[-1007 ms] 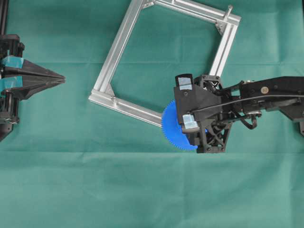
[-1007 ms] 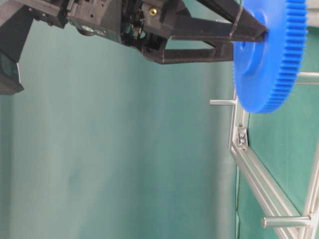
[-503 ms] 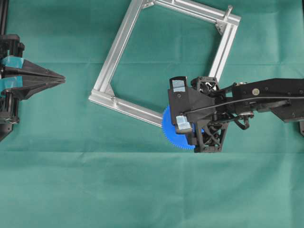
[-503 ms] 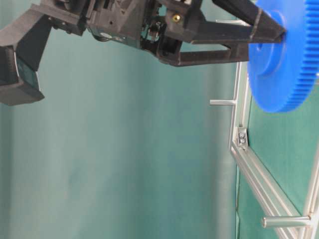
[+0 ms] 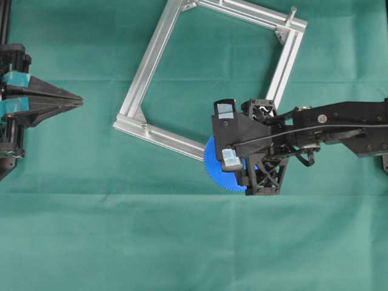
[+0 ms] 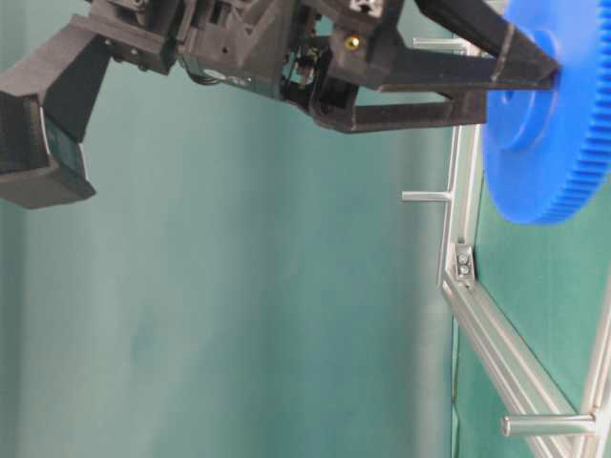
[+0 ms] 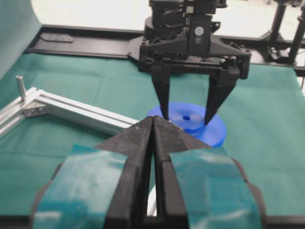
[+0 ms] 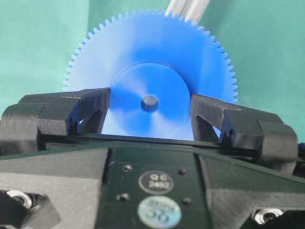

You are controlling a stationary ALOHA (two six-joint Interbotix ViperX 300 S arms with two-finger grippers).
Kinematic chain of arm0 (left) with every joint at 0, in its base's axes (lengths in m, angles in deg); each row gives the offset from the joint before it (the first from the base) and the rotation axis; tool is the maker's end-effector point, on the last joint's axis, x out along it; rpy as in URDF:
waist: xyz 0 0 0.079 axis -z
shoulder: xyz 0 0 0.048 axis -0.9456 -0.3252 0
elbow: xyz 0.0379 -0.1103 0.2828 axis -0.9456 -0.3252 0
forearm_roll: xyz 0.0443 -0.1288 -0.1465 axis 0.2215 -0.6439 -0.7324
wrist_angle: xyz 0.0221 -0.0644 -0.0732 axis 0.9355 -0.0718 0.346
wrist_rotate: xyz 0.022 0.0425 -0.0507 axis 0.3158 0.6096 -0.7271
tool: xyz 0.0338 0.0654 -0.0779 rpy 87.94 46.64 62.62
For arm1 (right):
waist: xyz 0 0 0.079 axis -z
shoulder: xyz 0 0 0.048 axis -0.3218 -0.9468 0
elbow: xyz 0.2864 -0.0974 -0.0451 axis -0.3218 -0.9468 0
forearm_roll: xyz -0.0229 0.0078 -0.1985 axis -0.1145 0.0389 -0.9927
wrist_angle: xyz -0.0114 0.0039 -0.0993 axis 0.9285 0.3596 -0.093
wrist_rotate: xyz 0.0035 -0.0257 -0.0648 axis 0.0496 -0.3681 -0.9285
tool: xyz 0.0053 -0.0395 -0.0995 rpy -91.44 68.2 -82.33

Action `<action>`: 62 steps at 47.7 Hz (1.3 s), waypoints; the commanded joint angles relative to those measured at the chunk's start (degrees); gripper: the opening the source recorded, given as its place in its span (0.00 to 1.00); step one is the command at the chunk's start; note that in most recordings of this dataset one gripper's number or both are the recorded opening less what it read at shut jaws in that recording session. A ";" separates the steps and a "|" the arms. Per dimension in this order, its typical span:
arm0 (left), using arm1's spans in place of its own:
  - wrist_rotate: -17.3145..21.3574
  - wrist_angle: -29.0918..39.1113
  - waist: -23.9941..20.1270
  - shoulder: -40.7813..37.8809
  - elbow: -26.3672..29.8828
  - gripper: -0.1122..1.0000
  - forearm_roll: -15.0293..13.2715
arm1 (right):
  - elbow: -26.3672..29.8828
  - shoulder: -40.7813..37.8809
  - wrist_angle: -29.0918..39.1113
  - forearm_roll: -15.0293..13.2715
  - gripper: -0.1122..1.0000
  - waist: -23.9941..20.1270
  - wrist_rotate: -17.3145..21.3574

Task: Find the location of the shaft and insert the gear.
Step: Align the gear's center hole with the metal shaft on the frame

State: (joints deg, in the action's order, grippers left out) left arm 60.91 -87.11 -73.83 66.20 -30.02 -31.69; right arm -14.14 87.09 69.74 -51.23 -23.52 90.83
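The gear (image 5: pixel 213 171) is a bright blue toothed disc, lying flat and low over the near corner of the aluminium frame. My right gripper (image 8: pixel 149 106) is shut on the gear (image 8: pixel 150 62), one finger on each side of its raised hub. The central hole shows empty in the right wrist view. A thin silver pin, the shaft (image 6: pixel 425 197), stands off the frame close beside the gear (image 6: pixel 563 143). I cannot tell whether they touch. In the overhead view the shaft is hidden under the right arm. My left gripper (image 5: pixel 77 99) rests shut and empty at the far left, pointing at the gear (image 7: pixel 217 131).
The square aluminium frame (image 5: pixel 151 60) lies on the green cloth at centre top. A bare slanted grey peg (image 5: pixel 293 12) stands at its far right corner and also appears as the peg (image 6: pixel 549 425) and the peg (image 7: pixel 20 88). Black rails border the table's far side.
The right gripper has carried the gear a little left towards the frame's corner and lower towards the cloth. The left arm has not moved.
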 commanded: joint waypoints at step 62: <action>-0.09 0.26 0.35 -0.44 1.49 0.11 -0.18 | 6.15 -2.02 -3.78 -1.49 0.73 -1.32 -0.70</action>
State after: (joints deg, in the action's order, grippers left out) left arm 60.91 -86.58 -73.74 66.29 -30.02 -31.77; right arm -9.65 84.27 66.84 -52.28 -25.28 90.04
